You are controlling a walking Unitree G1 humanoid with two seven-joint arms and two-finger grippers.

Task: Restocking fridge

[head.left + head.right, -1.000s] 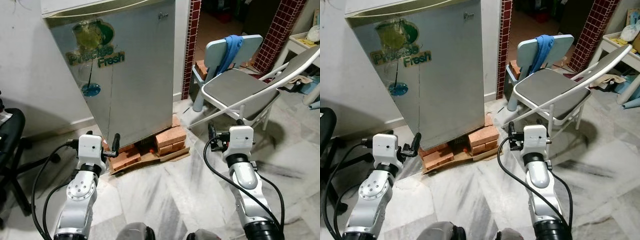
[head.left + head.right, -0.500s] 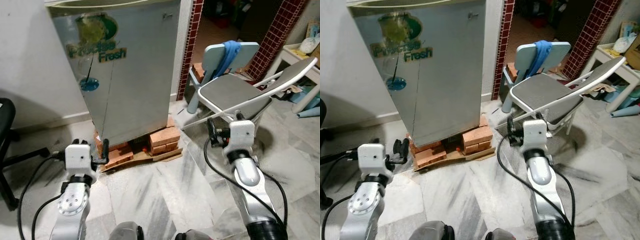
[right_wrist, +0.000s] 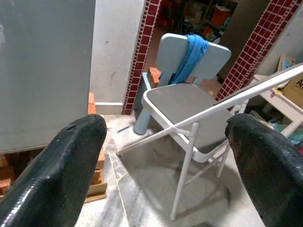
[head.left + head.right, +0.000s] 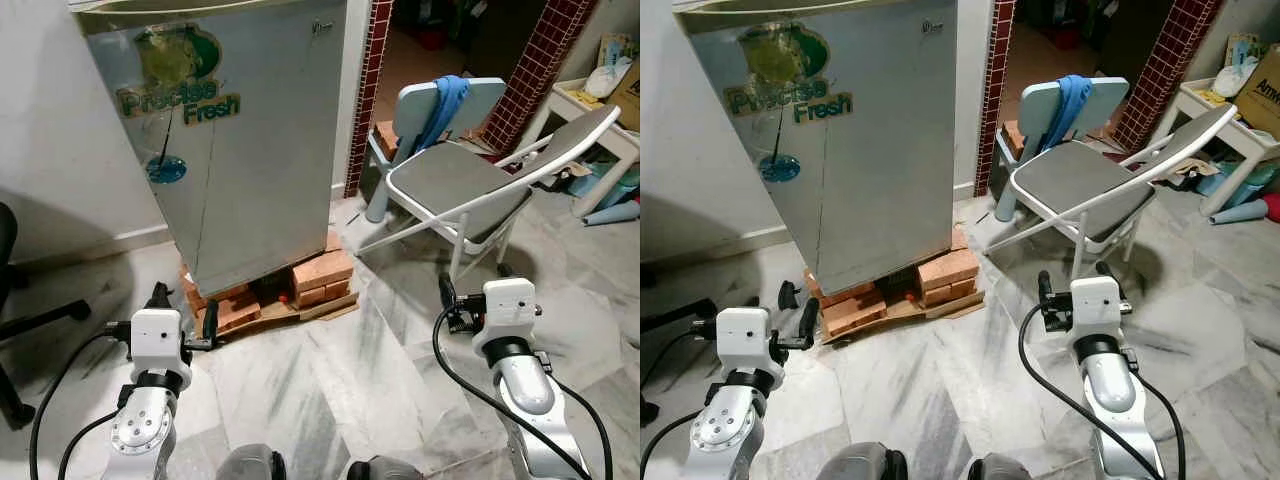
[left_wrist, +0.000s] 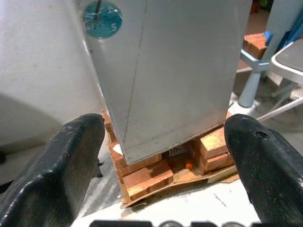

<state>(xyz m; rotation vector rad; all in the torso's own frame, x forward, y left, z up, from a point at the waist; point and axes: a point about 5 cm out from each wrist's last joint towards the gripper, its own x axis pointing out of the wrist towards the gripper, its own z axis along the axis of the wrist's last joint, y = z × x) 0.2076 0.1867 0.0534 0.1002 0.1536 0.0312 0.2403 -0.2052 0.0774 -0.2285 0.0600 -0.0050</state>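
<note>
— What can't you make out here?
— Your view cuts the fridge [image 4: 240,140] off at its top, so you see no handle. A small orange thing [image 5: 188,165] under it, among the bricks [image 4: 322,270], is too small for you to identify.
— Anything else?
— The black chair [image 4: 8,300] runs off the edge.

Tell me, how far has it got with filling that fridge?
Barely begun, by the look of it. The fridge, raised on bricks, has its door shut. Both hands are open and hold nothing: the left hand is low in front of the fridge, the right hand near the folding chair. Opening the door and loading everything still remain.
</note>
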